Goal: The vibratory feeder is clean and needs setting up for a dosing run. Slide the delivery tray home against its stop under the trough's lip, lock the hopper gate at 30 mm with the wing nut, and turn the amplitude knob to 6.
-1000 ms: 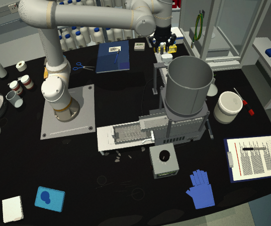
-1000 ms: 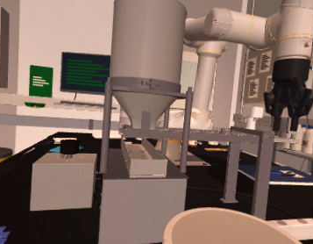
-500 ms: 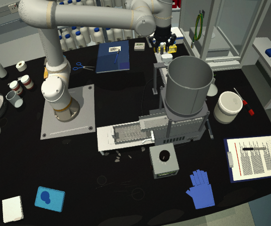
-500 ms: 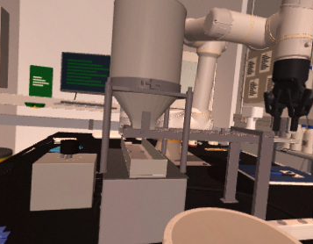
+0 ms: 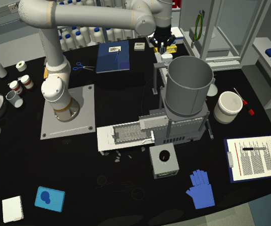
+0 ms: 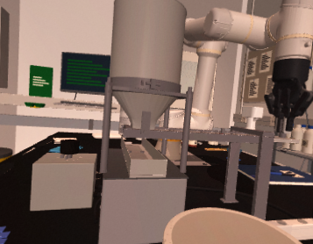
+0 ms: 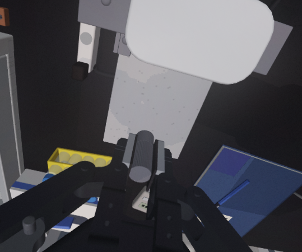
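The gate's grey ribbed handle (image 7: 142,156) stands at the far end of the frame behind the hopper (image 5: 188,84), and my gripper (image 7: 144,159) has a finger on each side of it, closed on it. A white rounded wing nut (image 5: 166,57) sits just in front of the gripper on the gate arm. The delivery tray (image 5: 125,134) lies under the trough's lip (image 5: 147,123) at the feeder's left end. The amplitude knob (image 5: 164,155) sits on the grey control box in front of the feeder.
A white tub (image 5: 227,106) stands right of the feeder, with a red screwdriver (image 5: 244,101) beside it. A blue notebook (image 5: 113,56), scissors (image 5: 81,66) and a yellow vial rack (image 7: 78,161) lie near the gripper. A clipboard (image 5: 256,157) and blue glove (image 5: 201,189) lie in front.
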